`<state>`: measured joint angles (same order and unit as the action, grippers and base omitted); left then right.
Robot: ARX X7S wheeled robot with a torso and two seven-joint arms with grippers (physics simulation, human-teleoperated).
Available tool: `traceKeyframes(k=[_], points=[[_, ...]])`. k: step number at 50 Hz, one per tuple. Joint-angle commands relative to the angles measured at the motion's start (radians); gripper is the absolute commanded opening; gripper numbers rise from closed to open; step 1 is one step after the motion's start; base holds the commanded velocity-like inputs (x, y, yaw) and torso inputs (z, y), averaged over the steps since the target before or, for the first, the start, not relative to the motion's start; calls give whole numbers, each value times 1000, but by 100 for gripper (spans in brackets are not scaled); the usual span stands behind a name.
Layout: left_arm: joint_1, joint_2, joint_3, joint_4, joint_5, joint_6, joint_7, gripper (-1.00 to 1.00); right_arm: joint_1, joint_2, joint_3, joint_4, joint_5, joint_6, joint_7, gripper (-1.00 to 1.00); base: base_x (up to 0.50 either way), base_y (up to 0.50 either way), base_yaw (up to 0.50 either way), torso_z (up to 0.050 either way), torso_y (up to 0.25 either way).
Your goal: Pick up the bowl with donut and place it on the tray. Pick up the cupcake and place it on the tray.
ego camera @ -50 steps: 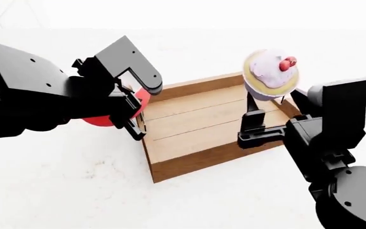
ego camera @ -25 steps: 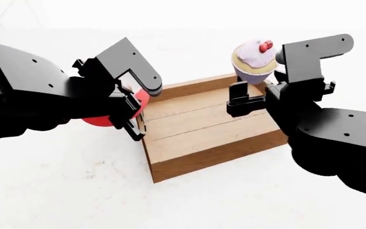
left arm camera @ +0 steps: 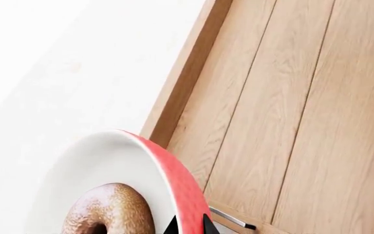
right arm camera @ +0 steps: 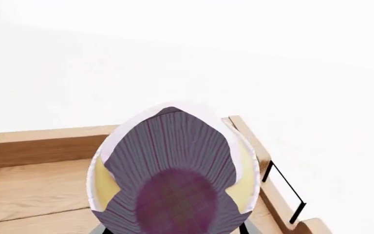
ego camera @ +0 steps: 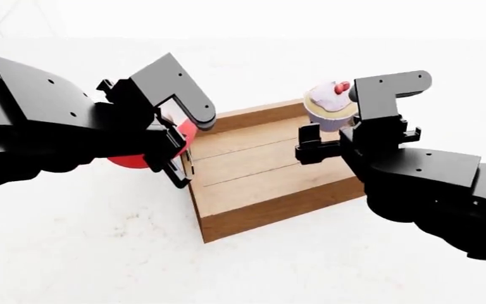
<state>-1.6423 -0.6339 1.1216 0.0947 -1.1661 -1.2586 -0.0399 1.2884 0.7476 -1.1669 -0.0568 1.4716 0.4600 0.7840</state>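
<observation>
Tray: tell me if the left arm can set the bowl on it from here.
Probably yes. The left gripper holds the bowl at the tray's left end; the boards nearby look bare, and the cupcake hangs at the far end.

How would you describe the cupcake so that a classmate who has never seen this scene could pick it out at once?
Start at the wooden tray in the middle of the white surface. Over its far right corner the right gripper holds the cupcake in its jaws. It is the only item with a lilac wrapper, pale frosting and a red cherry; the red bowl with the donut is at the tray's left end.
</observation>
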Motion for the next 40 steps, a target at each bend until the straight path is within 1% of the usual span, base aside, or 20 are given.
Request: traceKeyframes(k=[1,8,40], points=[[-14,-3,-2,-2,63,0,-15,-100,-22,-24,1,63,-38,-4,-2,-100,0,0,0,0,0],[-13,-8,-4,4,59,1,-20,-100,-26,-32,-2,74,-45,-4,11,-100,0,0,0,0,1],[-17,-5,25,-6,81,12,-8,-100,-58,-73,-20,168,-79,-19,-13,-100,0,0,0,0,1]])
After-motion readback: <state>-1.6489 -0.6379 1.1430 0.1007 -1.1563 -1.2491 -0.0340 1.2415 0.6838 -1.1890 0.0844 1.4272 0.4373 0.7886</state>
